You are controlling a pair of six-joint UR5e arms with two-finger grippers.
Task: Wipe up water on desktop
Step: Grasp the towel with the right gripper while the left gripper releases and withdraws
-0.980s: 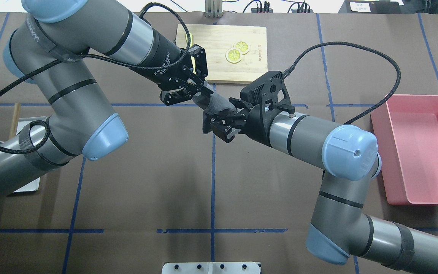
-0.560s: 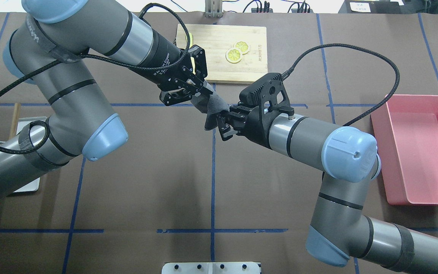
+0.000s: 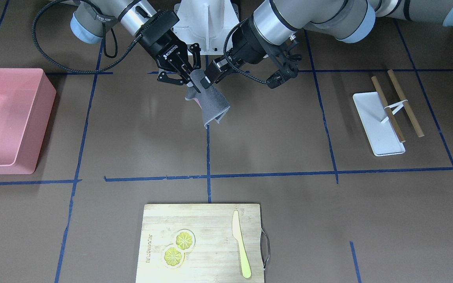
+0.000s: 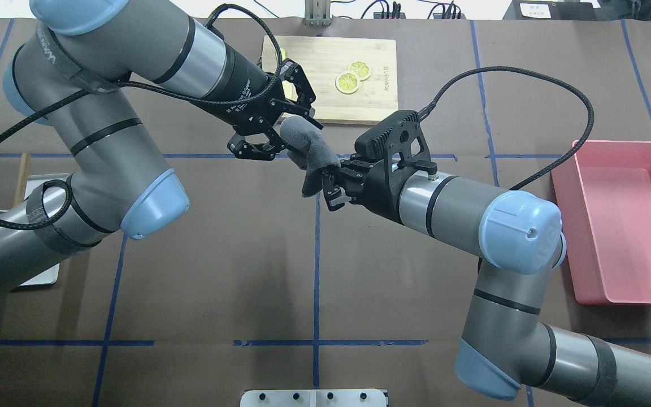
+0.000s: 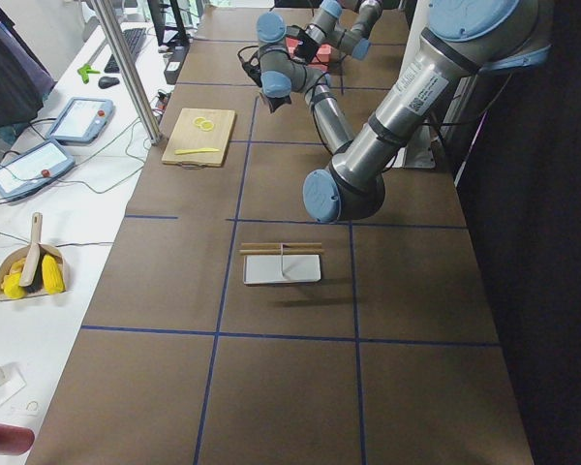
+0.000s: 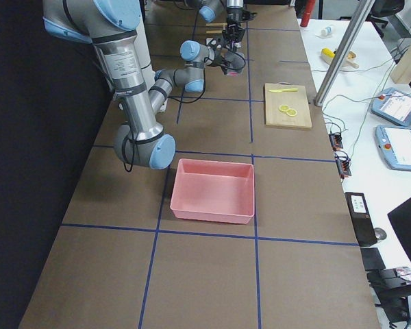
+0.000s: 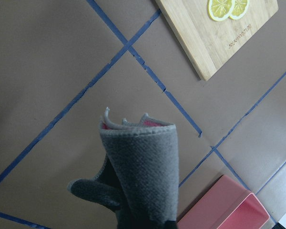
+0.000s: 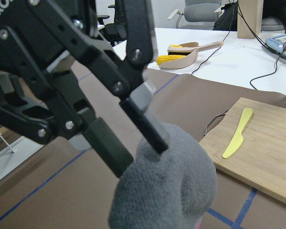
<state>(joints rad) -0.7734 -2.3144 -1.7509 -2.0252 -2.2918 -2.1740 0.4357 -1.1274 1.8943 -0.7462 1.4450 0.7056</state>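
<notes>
Exterior front-facing: you are looking at the brown desk [image 3: 273, 137], crossed by blue tape lines [image 3: 208, 157] and carrying a pink bin [image 3: 41, 127], a bamboo board [image 3: 210, 257] and a white tray [image 3: 369, 111]. Overhead exterior: the right hand [image 4: 328, 183] is clamping a gray cloth [image 4: 308, 148] above the desk's middle, while the left hand [image 4: 296, 134] is standing spread apart at the cloth's top. Exterior left: a white bench [image 5: 48, 329] is running alongside the desk. In the earlier overhead frame the left hand was pinching the cloth; now it is gaping.
</notes>
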